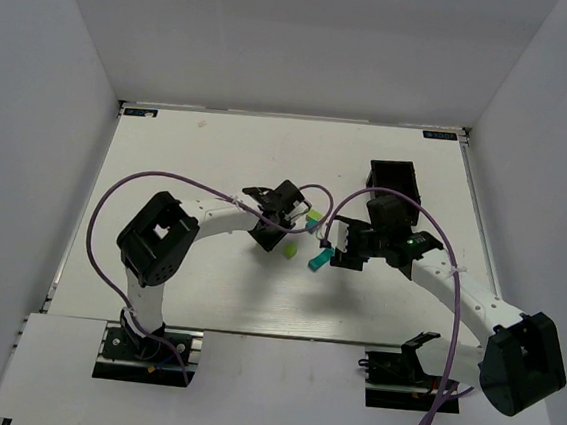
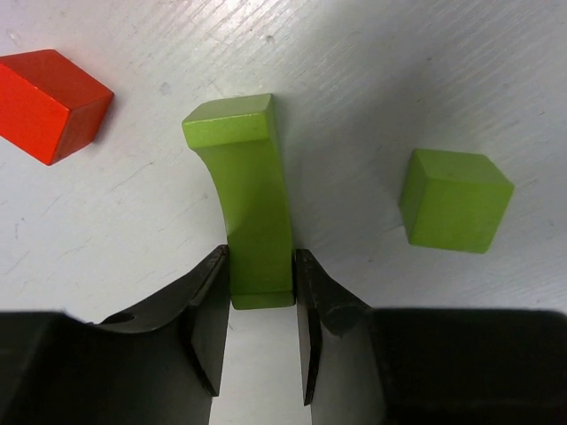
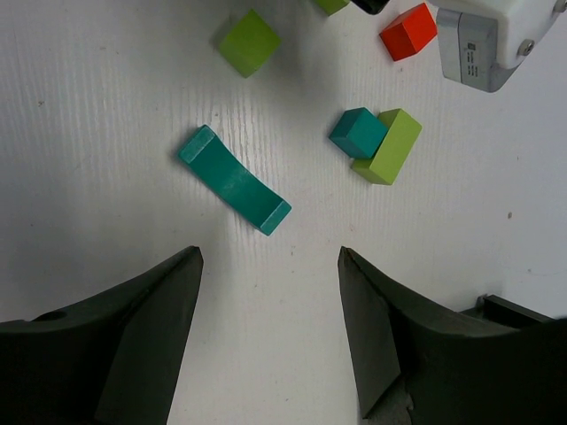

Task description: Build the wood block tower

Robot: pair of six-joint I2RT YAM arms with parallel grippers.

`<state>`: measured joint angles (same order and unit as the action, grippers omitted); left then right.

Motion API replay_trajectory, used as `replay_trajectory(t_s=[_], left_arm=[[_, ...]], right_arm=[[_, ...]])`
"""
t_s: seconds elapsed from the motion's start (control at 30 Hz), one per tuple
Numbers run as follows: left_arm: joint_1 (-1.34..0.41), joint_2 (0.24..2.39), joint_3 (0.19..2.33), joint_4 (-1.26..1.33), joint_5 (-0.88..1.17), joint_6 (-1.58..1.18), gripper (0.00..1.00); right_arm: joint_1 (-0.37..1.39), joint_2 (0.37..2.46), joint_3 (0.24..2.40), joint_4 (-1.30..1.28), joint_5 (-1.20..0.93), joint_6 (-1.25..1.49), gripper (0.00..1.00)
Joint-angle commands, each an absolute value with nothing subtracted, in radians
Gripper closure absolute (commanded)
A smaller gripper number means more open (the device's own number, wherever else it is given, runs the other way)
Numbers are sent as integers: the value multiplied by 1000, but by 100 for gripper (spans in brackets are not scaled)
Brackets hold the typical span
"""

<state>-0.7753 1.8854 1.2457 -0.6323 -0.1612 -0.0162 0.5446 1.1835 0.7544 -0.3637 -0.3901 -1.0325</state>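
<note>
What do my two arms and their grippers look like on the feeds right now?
Both match: the left arm and right arm have white links joined by bulky black joint housings, on black base mounts. A purple cable loops loosely along each. The left gripper and right gripper have matte black, wedge-shaped fingers with flat inner faces. No sleeves show.

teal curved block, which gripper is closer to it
Right. The right gripper is open just behind the teal curved block, which lies loose ahead of it. The left gripper is farther off, shut on a lime-green curved block.
</note>
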Motion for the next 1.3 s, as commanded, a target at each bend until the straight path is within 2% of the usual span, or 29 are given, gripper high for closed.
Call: replay_trajectory(t_s=[0.0, 0.53, 0.8, 0.93, 1.27], left_arm=[[-741, 1846, 1273, -650, -149, 29, 100], [-609, 1741, 1210, -600, 103, 218, 100], [-569, 1755, 1262, -690, 284, 504, 100], [-558, 1825, 1328, -800, 293, 589, 100], [-546, 1928, 1374, -850, 250, 742, 100]], right_arm=[[551, 1150, 755, -321, -433, -1048, 31], [552, 1088, 724, -339, -466, -1085, 32], [548, 1039, 710, -351, -472, -1106, 32], [551, 1026, 703, -356, -476, -1109, 32], [548, 1000, 696, -354, -483, -1114, 32]])
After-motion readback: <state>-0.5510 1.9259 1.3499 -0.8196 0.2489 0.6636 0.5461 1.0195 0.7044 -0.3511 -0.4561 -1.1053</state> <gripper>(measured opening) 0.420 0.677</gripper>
